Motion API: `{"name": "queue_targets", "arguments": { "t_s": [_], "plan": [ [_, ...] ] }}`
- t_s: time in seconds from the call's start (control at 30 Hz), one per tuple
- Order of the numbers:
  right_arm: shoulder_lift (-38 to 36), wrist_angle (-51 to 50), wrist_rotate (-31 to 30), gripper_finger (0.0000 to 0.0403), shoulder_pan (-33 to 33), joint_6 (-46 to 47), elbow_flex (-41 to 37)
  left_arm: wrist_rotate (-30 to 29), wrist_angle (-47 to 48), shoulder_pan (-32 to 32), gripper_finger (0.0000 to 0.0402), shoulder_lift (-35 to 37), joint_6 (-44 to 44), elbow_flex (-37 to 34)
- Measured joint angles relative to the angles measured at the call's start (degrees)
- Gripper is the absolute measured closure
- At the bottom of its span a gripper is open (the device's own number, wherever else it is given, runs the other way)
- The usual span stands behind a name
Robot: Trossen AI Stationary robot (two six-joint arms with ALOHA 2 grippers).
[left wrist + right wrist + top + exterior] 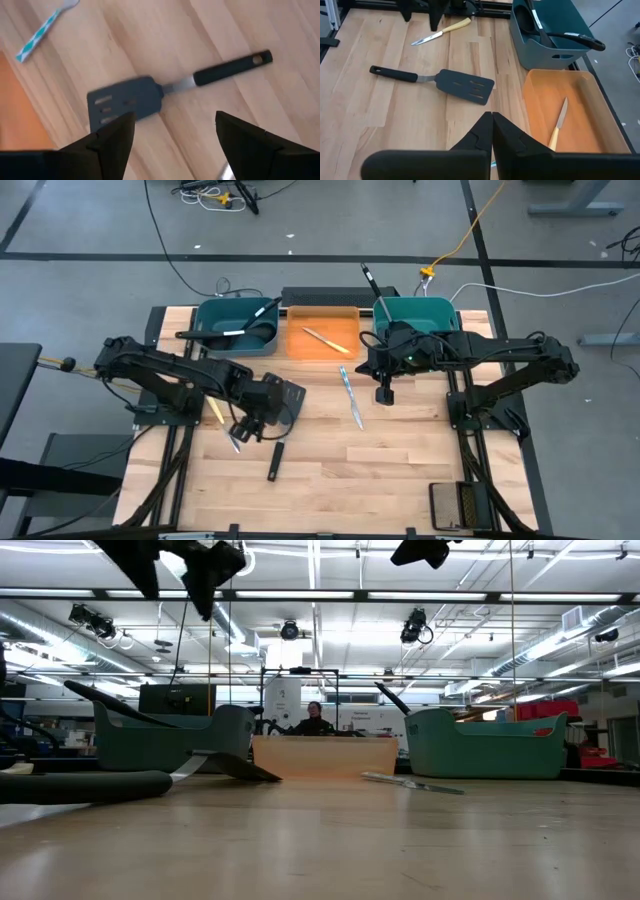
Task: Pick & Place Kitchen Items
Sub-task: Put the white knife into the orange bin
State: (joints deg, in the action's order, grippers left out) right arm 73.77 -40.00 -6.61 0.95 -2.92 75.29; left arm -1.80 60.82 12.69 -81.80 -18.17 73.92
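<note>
A black slotted spatula (150, 95) lies flat on the wooden table, its blade (289, 393) toward the bins and its handle (275, 462) toward the near edge. My left gripper (250, 427) hovers open above it and touches nothing; its fingers (112, 135) frame the spatula from above. A yellow-handled knife (216, 412) lies beside that gripper. A teal-handled knife (352, 402) lies at mid table. My right gripper (384, 392) is shut and empty, raised in front of the right teal bin (425, 313); its shut fingers show in its wrist view (491, 127).
Three bins stand along the far edge. The left teal bin (212, 315) holds black ladles and utensils. The orange bin (300, 345) holds a yellow-handled knife (326, 340). A black utensil (372, 283) sticks out of the right teal bin. A person sits beyond the table (315, 720).
</note>
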Motion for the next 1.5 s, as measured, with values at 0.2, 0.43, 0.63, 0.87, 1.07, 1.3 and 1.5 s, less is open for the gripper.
{"name": "queue_targets", "arguments": {
  "t_s": [0.2,0.43,0.63,0.87,1.07,1.3,1.5],
  "plan": [
    [-0.01,0.03,0.0,0.0394,0.0,-0.81,0.0,-0.07,-1.2,1.6,0.0119,-1.52,-0.87,-0.15],
    [-0.01,0.0,0.0,0.0394,0.0,-1.62,0.0,-0.03,-2.62,4.01,0.0108,-3.16,-3.9,-0.12],
    [-0.01,0.17,0.0,0.0394,0.0,-2.13,0.0,-0.11,-2.19,5.0,0.0078,-3.98,-1.37,-0.22],
    [-0.01,0.13,0.02,0.0394,0.0,-2.12,0.0,-3.56,-1.45,5.43,0.0058,-4.57,-0.2,-0.21],
    [-0.01,0.22,0.0,0.0394,0.0,-2.28,0.0,-3.78,-1.55,5.4,0.0061,-4.57,-0.75,-0.19],
    [-0.01,0.23,0.0,0.0394,0.0,-2.94,0.0,-5.12,-1.75,5.42,0.0061,-4.57,-3.21,-0.19],
    [-0.01,0.21,0.0,0.0394,0.0,-5.11,0.0,-4.8,-1.89,5.42,0.0061,-4.57,-1.27,-0.19]
  ]
}}
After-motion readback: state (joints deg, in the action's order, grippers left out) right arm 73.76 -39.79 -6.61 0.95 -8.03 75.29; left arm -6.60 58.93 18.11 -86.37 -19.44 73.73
